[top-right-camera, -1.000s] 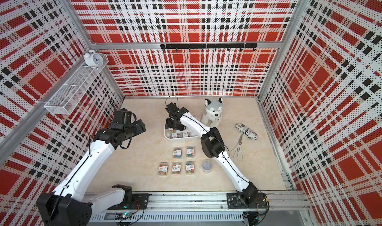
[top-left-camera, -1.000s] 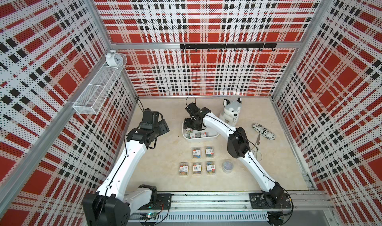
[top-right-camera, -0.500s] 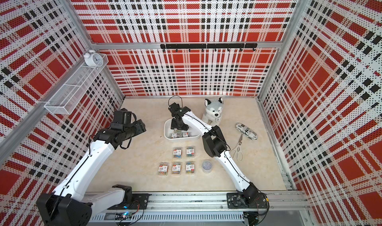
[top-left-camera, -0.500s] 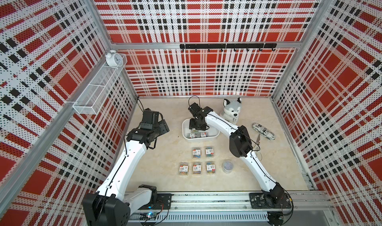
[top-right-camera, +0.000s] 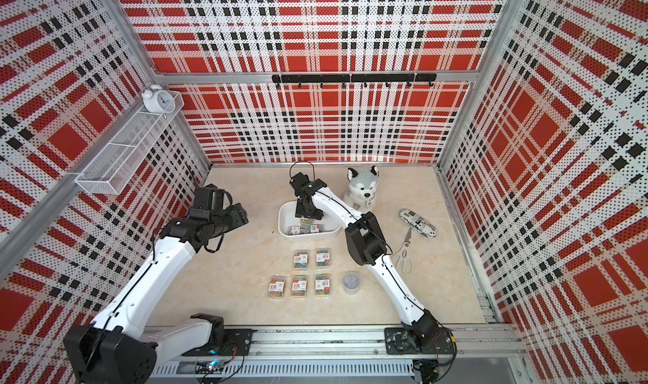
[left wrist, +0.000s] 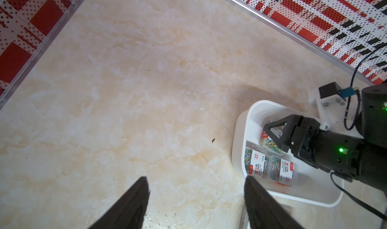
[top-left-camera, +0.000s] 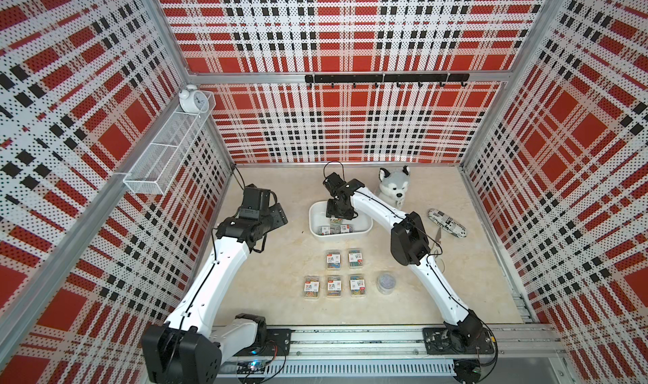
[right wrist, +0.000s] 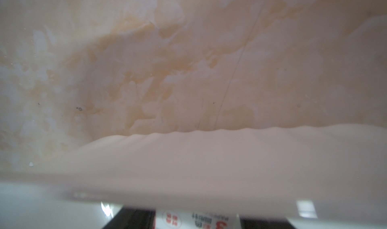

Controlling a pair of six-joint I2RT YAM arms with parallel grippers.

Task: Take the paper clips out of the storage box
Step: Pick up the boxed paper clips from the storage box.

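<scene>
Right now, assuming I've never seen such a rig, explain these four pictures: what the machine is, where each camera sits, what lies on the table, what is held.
These are two white robot arms, each ending in a two-fingered gripper. Two pictures look down from above on the scene; the two others come from cameras on the wrists. On the beige marble-look table lie five clear rectangular plastic cases of coloured paper clips and a small round clear tub, already out of the shallow white plastic storage box. Two more cases lie inside it. The right gripper reaches into the box, closing on a third case, whose red-and-white label shows between its fingers. The left gripper hangs open over the table, holding nothing. A grey-and-white plush dog, scissors and a patterned pouch lie aside.
</scene>
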